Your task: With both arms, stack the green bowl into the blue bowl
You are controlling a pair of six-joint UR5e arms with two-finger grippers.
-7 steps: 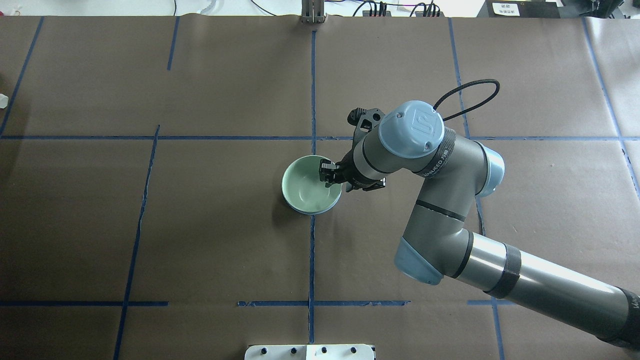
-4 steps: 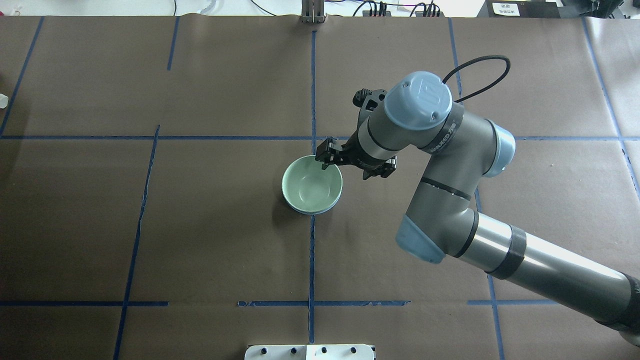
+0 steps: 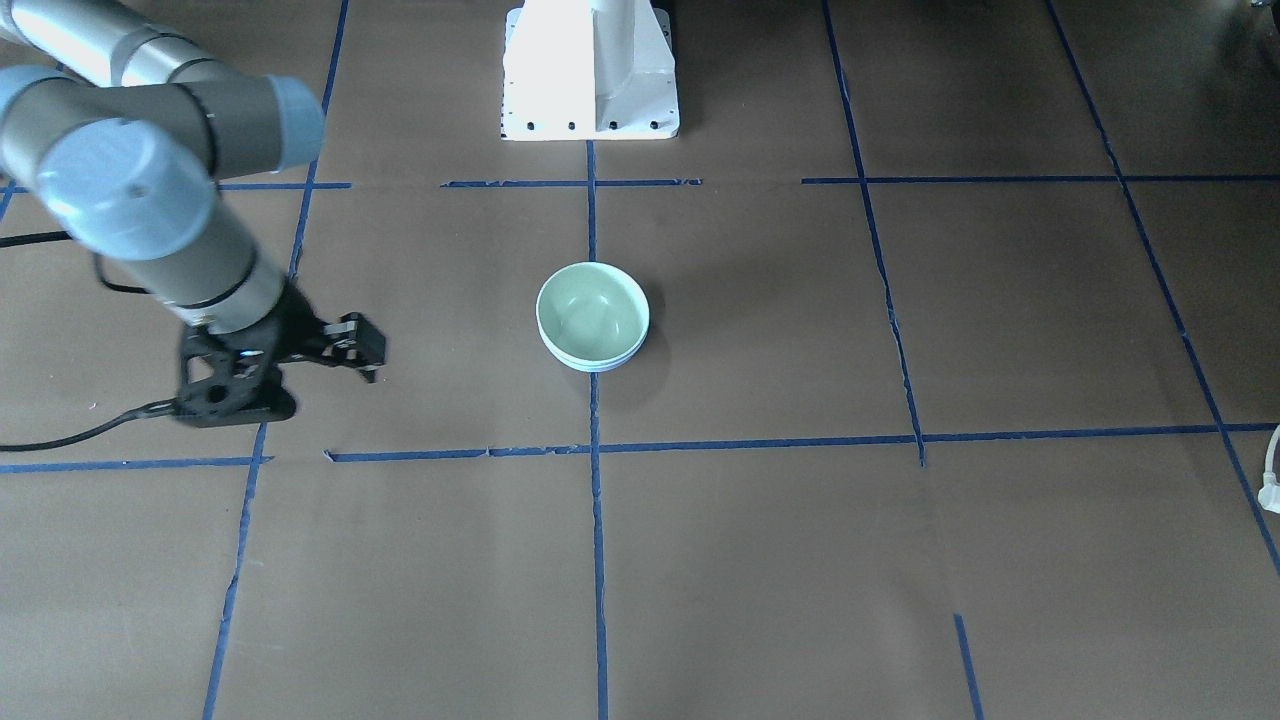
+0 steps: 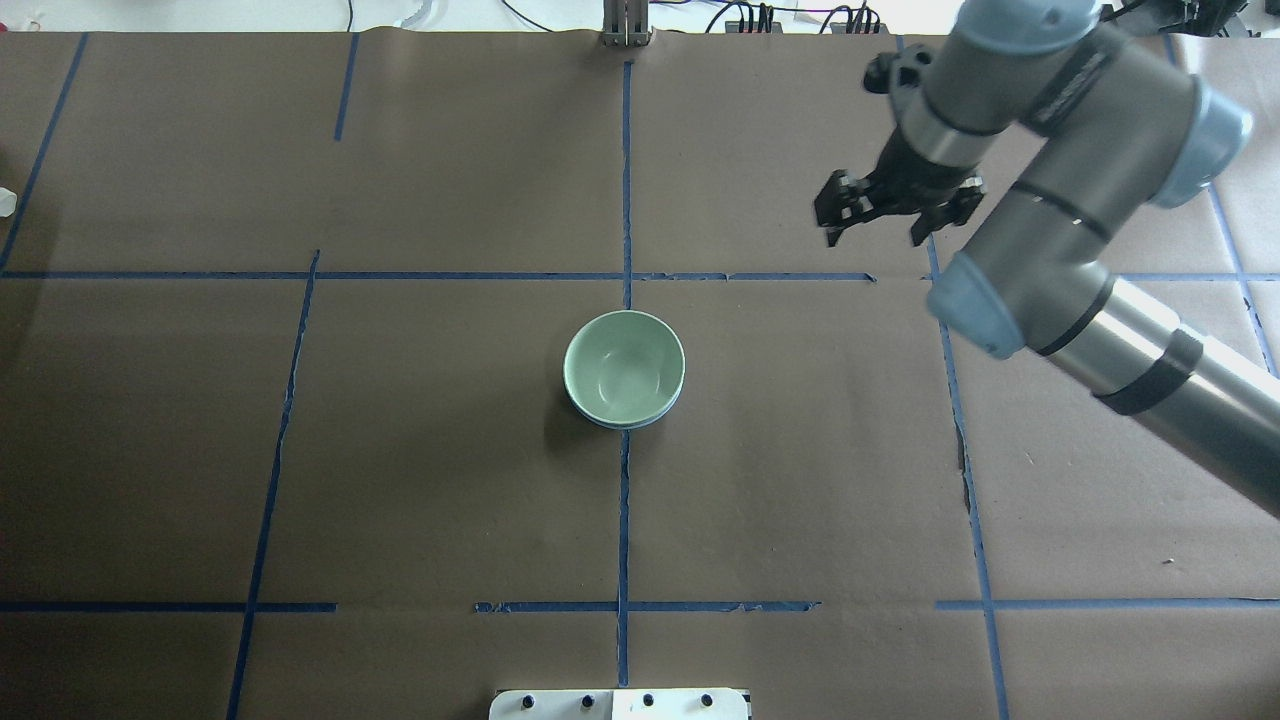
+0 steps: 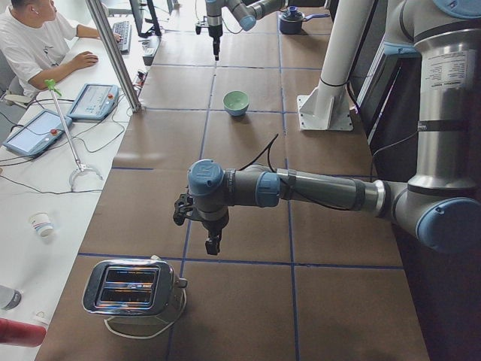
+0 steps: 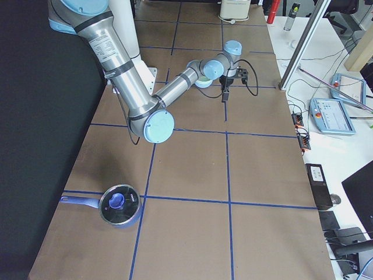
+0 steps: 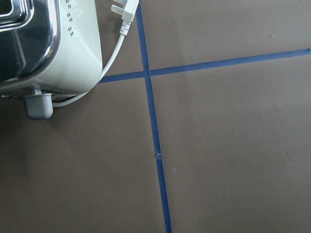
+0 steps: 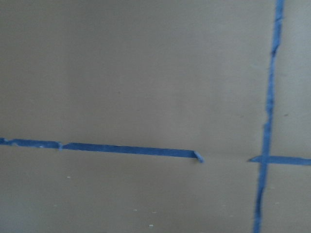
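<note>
Green bowl [image 4: 624, 366] inside blue bowl [image 3: 596, 365], right pincer [image 4: 838, 212] well apart

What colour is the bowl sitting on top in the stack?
The green bowl is pale mint green, clearest in the overhead view.

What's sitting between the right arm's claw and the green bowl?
Nothing: overhead, only brown table cover and a blue tape line separate the right gripper from the green bowl.
</note>
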